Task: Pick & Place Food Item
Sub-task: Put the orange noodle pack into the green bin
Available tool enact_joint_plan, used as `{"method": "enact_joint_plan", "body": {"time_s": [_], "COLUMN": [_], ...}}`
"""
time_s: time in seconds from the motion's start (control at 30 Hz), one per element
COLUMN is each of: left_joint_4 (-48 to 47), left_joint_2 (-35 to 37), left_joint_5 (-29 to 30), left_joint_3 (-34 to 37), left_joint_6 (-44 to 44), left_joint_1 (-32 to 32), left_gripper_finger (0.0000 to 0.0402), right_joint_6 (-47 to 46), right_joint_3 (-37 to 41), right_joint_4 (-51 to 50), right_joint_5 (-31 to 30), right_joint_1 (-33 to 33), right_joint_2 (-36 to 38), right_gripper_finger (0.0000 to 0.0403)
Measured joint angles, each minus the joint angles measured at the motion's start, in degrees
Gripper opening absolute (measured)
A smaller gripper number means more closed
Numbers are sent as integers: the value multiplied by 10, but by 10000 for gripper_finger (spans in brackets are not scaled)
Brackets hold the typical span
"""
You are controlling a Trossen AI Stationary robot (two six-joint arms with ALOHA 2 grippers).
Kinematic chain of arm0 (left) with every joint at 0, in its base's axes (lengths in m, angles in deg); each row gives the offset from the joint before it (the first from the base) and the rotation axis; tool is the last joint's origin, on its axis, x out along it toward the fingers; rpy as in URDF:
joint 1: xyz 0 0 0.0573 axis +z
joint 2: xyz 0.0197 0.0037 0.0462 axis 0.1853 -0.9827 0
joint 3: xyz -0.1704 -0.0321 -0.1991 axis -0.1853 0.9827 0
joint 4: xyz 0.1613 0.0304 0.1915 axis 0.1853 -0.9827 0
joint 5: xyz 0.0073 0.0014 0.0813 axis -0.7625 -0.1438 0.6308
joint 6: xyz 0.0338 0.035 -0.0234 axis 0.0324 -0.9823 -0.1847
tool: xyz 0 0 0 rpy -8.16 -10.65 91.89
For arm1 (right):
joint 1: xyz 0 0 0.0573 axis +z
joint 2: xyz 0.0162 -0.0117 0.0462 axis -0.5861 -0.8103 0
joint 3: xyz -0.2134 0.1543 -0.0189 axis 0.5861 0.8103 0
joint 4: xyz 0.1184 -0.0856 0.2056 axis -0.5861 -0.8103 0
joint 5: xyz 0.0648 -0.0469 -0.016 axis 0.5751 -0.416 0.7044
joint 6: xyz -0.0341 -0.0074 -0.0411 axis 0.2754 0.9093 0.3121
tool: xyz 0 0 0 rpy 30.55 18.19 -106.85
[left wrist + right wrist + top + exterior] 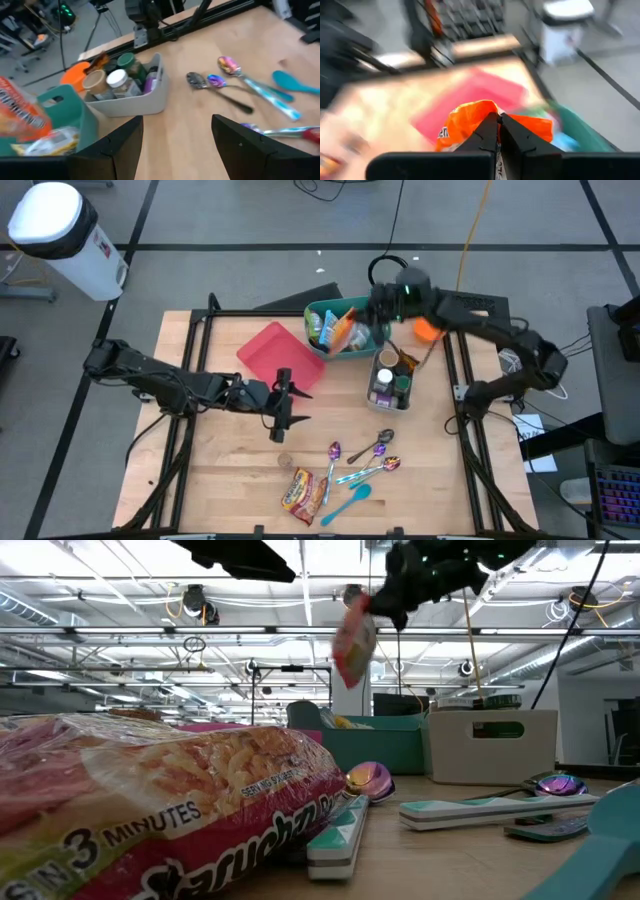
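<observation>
Right gripper [498, 131] pinching orange snack bag [475, 117] above teal bin [345, 328].
Left gripper [176, 135] spread, empty. Noodle packet [150, 805] reads "3 MINUTES".

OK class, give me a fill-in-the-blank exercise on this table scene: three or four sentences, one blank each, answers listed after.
1. The right gripper is shut on an ____ snack bag.
2. In the high view, that bag hangs above the ____ bin.
3. The left gripper is ____, holding nothing.
4. The flat tray beside the bin is ____ in colour.

Missing words: orange; teal; open; pink
</observation>
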Motion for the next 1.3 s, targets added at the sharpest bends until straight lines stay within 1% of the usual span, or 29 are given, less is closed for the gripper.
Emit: {"method": "enact_joint_plan", "body": {"time_s": [0.07, 0.1, 0.17, 0.27, 0.3, 0.4, 0.47, 0.63, 0.7, 0.8, 0.9, 0.97, 1.03, 1.1, 1.2, 1.3], "left_joint_4": [0, -1, 0, 2, 2, 2, 2, -2, -2, -2, -2, -2, -2, -2, -1, 2], "left_joint_2": [0, 0, 0, 0, 0, 0, 0, 0, 0, 0, 0, 0, 0, 0, 0, 0], "left_joint_5": [8, 16, 39, 68, 74, 75, 75, 75, 75, 75, 75, 75, 74, 73, 73, 73], "left_joint_3": [0, 0, 0, 0, 0, 0, 0, 0, 0, 0, 0, 0, 0, 0, 0, 0], "left_joint_6": [-16, -20, -28, -30, -27, -9, 2, 25, 26, 26, 27, 30, 32, 32, 34, 35], "left_joint_1": [6, 10, 19, 38, 45, 66, 77, 95, 99, 103, 105, 105, 105, 105, 105, 105], "left_gripper_finger": [244, 244, 244, 244, 244, 244, 244, 244, 244, 244, 244, 244, 244, 244, 244, 244], "right_joint_6": [63, 88, 122, 153, 169, 221, 249, 296, 299, 297, 286, 273, 266, 254, 244, 219], "right_joint_3": [-56, -75, -101, -107, -107, -108, -108, -107, -107, -95, -66, -43, -19, 9, 45, 69], "right_joint_4": [-97, -129, -172, -200, -206, -237, -269, -355, -367, -327, -243, -174, -101, -49, 31, 66], "right_joint_5": [-1, 1, 30, 68, 67, 26, 11, 9, 9, 9, 5, -15, -50, -78, -97, -96], "right_joint_1": [-39, -57, -88, -118, -125, -134, -138, -138, -136, -124, -107, -94, -80, -69, -53, -44], "right_joint_2": [-30, -44, -72, -104, -112, -134, -143, -146, -146, -147, -150, -153, -159, -160, -159, -159], "right_gripper_finger": [0, 0, 0, 0, 0, 0, 0, 0, 0, 0, 0, 0, 1, 6, 30, 74]}}
